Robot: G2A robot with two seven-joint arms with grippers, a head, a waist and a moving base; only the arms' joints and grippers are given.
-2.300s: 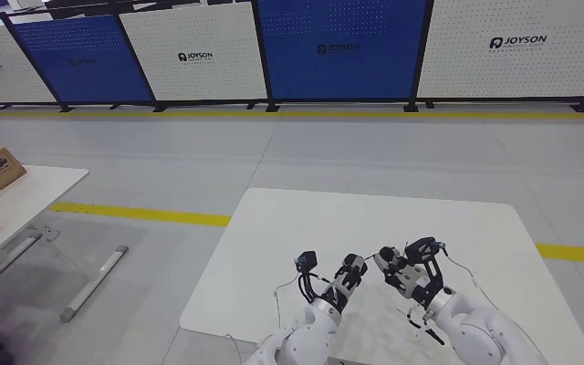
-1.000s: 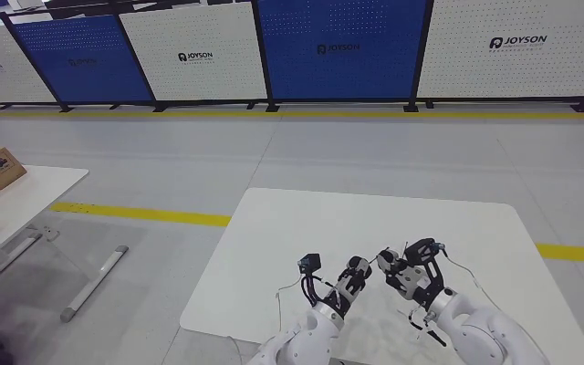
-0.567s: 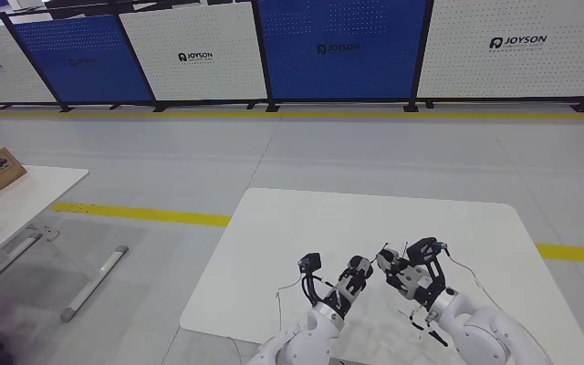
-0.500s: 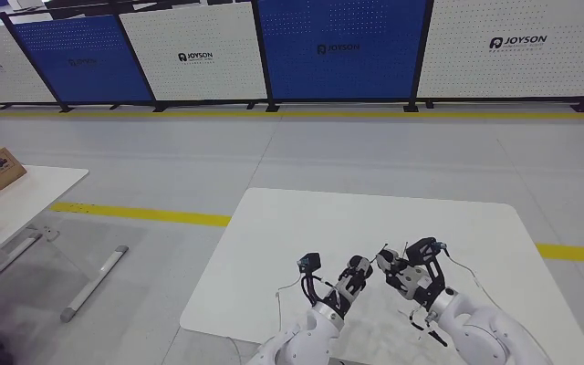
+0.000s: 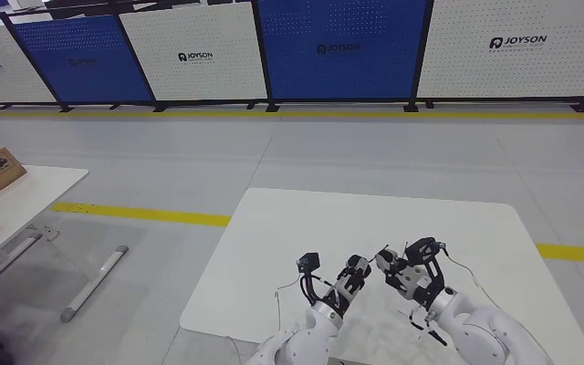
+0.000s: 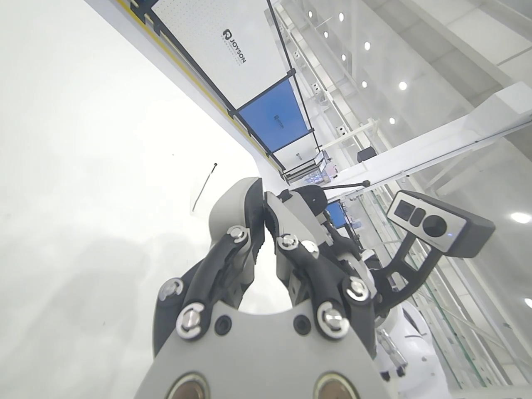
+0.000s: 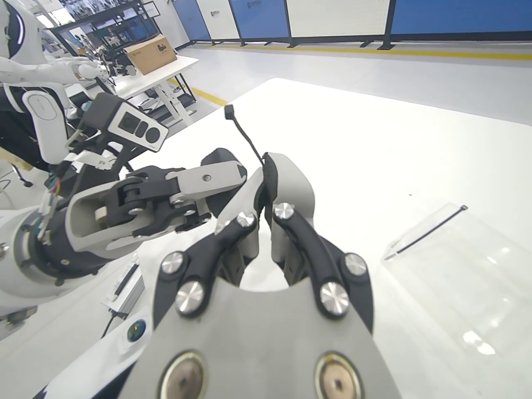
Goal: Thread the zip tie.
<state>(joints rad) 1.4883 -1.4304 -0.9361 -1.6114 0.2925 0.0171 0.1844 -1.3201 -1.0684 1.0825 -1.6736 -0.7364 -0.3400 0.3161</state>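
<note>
Between the closed fingers of the right gripper (image 7: 264, 171), a black zip tie (image 7: 244, 134) stands clamped, head end uppermost, above the white table (image 7: 374, 126). Just beside it, the left gripper (image 6: 262, 209) has its fingers pressed together (nothing discernible between them). One second zip tie (image 7: 430, 229) lies on a clear sheet (image 7: 478, 251) nearby.

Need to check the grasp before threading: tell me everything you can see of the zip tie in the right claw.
The zip tie is thin, black and plastic-looking. Its small square head is at the free end, raised above the white table and touching nothing. The slightly curved strap slants down from the head into the shut right claw, which pinches it at its tips. The tail past the grip is hidden.
</note>
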